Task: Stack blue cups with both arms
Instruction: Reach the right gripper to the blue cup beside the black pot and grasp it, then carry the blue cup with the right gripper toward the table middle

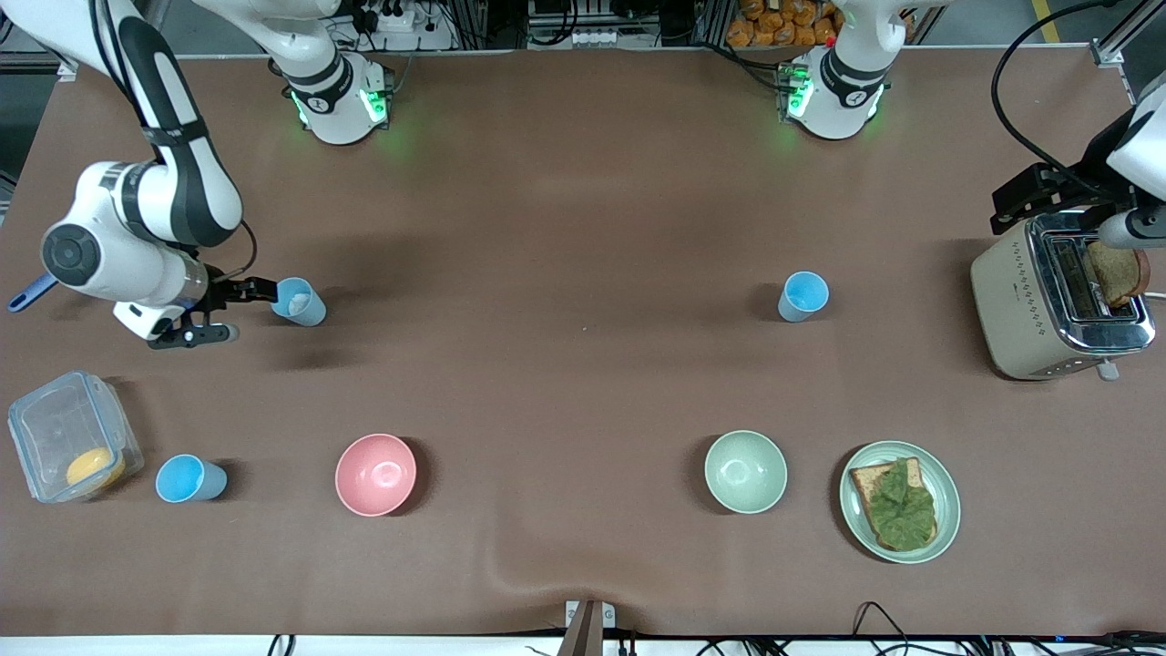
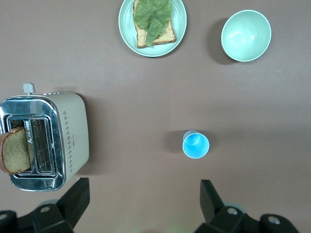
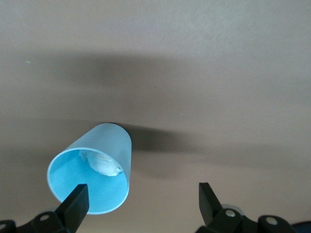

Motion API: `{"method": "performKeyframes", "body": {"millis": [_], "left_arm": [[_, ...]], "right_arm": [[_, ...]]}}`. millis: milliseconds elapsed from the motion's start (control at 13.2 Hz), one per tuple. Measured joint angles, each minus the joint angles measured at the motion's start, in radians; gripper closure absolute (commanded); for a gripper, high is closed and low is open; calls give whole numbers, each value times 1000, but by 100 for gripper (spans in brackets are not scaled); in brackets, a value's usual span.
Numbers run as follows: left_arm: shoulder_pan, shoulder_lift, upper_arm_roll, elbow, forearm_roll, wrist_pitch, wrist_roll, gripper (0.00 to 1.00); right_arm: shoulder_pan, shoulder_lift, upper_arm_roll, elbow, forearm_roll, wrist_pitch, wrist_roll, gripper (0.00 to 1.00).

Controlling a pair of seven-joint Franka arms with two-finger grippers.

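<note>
No stacking done yet: three blue cups are seen apart on the table. Right gripper (image 1: 217, 312) is held open just beside the paler cup (image 1: 299, 302), nothing gripped. Left gripper (image 2: 141, 204) is spread open, empty, above the toaster (image 1: 1057, 305). Second cup (image 1: 803, 296) and third cup (image 1: 189, 479) are untouched

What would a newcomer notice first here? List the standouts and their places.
The right claw, open, sits beside a small light-blue plastic cup at the right arm's end of the table. The left claw hangs open over a beige toaster holding brown bread. Nearer the camera sit a pink bowl and a pale green bowl.
</note>
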Motion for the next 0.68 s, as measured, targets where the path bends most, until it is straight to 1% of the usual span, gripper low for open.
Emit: {"method": "performKeyframes", "body": {"millis": [228, 304, 380, 532, 608, 684], "left_arm": [[0, 0, -2, 0, 0, 0, 0, 0], [0, 0, -3, 0, 0, 0, 0, 0], [0, 0, -3, 0, 0, 0, 0, 0], [0, 0, -3, 0, 0, 0, 0, 0], [0, 0, -3, 0, 0, 0, 0, 0], [0, 0, -3, 0, 0, 0, 0, 0]], "right_arm": [[0, 44, 1, 0, 12, 9, -2, 0], [0, 51, 2, 0, 17, 10, -2, 2], [0, 55, 3, 0, 19, 10, -2, 20], [0, 60, 6, 0, 23, 6, -5, 70], [0, 61, 7, 0, 26, 2, -6, 90], [0, 62, 9, 0, 33, -5, -6, 100]]}}
